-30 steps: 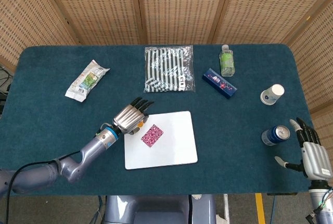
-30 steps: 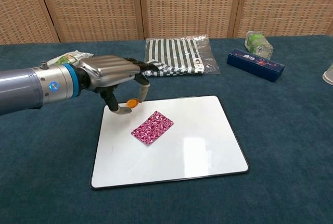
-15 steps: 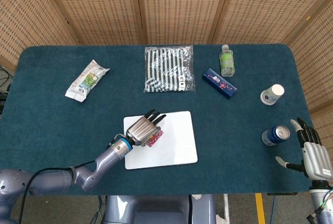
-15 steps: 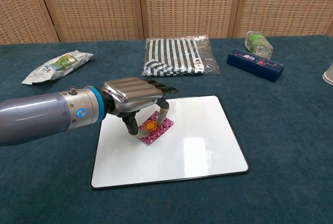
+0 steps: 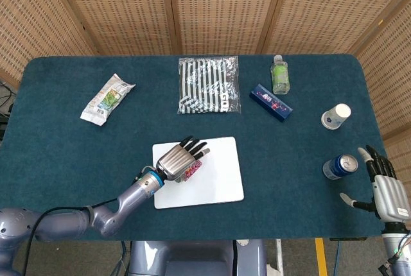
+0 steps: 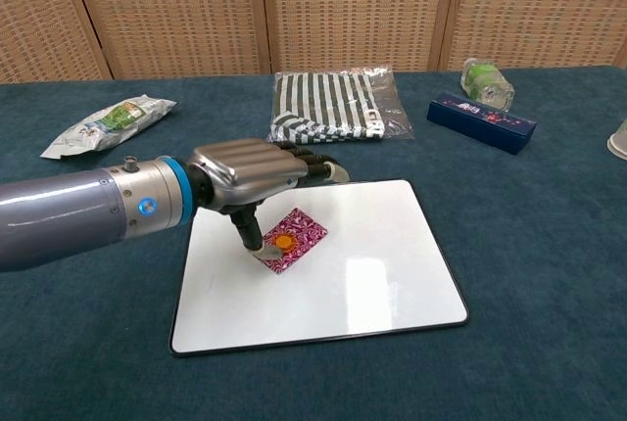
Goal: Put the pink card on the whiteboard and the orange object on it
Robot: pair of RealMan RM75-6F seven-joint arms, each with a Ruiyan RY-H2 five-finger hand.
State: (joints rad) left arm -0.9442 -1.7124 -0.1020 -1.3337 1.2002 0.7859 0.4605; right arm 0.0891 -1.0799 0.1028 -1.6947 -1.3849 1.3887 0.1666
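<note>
Checking head view first:
left hand (image 5: 180,160): over whiteboard (image 5: 218,183), fingers spread, covers most of pink card (image 5: 191,171)
right hand (image 5: 384,189): released, fingers apart, near soda can (image 5: 338,166) at worktop (image 5: 64,160) edge

chest view:
orange object (image 6: 282,242): lying on pink card (image 6: 291,240), card flat on whiteboard (image 6: 372,274)
left hand (image 6: 250,178): released, thumb tip beside orange object, other fingers extended above

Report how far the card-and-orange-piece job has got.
Done: the pink patterned card lies flat on the white rectangular whiteboard, and the small round orange object sits on it. In hand: nothing; the left hand hovers over the card, fingers spread. Left: only pulling that hand away. The right hand is idle.
</note>
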